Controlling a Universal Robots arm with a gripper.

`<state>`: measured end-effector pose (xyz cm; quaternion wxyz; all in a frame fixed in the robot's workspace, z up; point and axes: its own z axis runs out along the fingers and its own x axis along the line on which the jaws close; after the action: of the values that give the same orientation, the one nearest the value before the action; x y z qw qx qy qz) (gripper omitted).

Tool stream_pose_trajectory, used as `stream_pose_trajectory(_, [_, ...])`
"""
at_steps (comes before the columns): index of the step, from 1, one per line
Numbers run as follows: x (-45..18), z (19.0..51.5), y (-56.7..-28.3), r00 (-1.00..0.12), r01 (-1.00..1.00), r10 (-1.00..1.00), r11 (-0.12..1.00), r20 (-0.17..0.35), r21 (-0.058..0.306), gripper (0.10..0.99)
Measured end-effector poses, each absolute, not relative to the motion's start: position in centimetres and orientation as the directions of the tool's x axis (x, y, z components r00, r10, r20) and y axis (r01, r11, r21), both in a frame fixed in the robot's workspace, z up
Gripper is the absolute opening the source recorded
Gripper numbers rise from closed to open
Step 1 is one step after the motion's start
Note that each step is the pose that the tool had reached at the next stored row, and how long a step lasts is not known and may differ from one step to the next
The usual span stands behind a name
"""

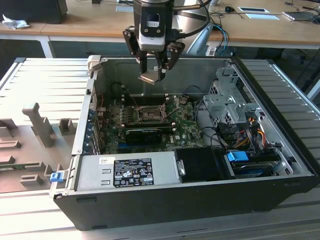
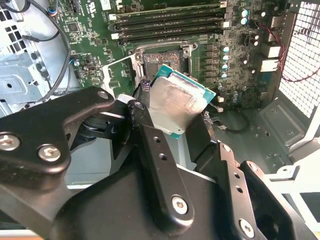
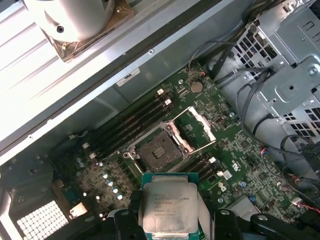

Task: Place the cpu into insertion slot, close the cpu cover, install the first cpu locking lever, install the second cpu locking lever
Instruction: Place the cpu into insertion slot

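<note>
The cpu [image 1: 150, 77], a small square chip with a silver top and green edge, hangs above the open computer case with my gripper [image 1: 153, 75] shut on its two sides. In both wrist views the cpu [image 2: 175, 102] [image 3: 167, 207] sits between the black fingers [image 2: 145, 117], tilted over the green board. Below it lies the insertion slot [image 1: 149, 114] [image 2: 164, 59] [image 3: 156, 152], a dark square socket with nothing in it. The cpu cover [image 3: 196, 122] [image 2: 121, 70] [image 1: 169, 106] stands swung open beside the slot. The cpu is well clear of the socket.
A long black card [image 1: 146, 133] lies in front of the socket and memory slots [image 2: 170, 22] run along one side of it. The power supply [image 1: 132, 172] fills the case's near side. A drive cage [image 1: 227, 100] and cables [image 1: 245, 135] are at the exterior view's right.
</note>
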<state>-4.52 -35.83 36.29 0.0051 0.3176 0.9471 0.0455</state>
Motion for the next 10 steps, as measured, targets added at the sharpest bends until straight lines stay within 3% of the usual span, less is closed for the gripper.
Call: stream_pose_trajectory(10, [-4.55, 36.22, -35.83, -0.733, 0.678, 0.68, 0.729, 0.019, 0.089, 0.529])
